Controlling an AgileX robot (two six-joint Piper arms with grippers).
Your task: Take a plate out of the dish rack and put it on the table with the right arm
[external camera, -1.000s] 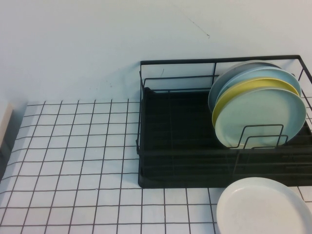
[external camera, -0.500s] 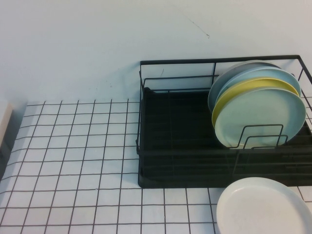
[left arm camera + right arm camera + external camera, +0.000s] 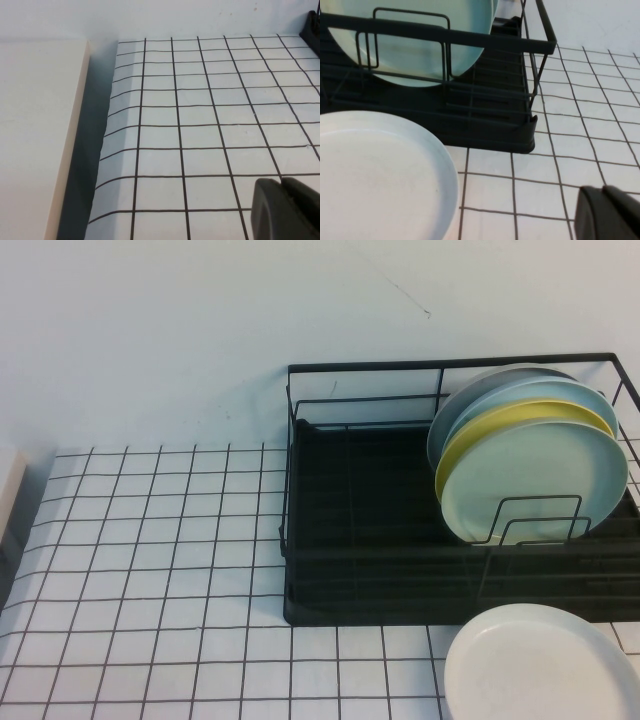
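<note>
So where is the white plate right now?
In the high view the white plate lies flat on the table at the near right, just in front of the dish rack, outside it.

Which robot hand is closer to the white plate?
Right. The right gripper sits shut beside the white plate by the dish rack; the left gripper is far off, at the table's opposite edge.
</note>
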